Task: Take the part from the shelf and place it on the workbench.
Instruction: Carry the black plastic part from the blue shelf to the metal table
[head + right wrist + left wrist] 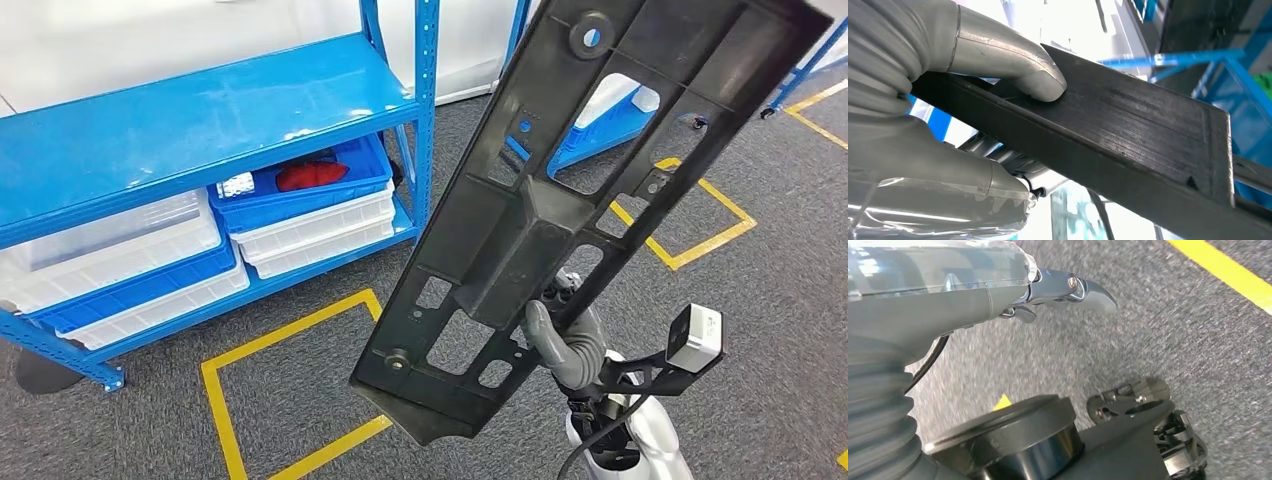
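Note:
A long black plastic part (560,200) with cut-out holes and a raised box in its middle is lifted high, tilted, across the centre of the head view. My right hand (568,345) grips it near its lower middle, thumb pressed on its face. In the right wrist view the thumb (1040,82) lies on the part's raised black block (1148,145) while the fingers wrap underneath. My left hand (1068,290) hangs above the grey carpet with its fingers curled in and nothing in them. The blue shelf (200,120) stands at the left.
Blue and white bins (300,195) sit on the shelf's lower level, one holding a red item (312,175). Yellow tape squares (290,330) mark the grey carpet. Another blue rack with a white container (610,100) stands behind the part.

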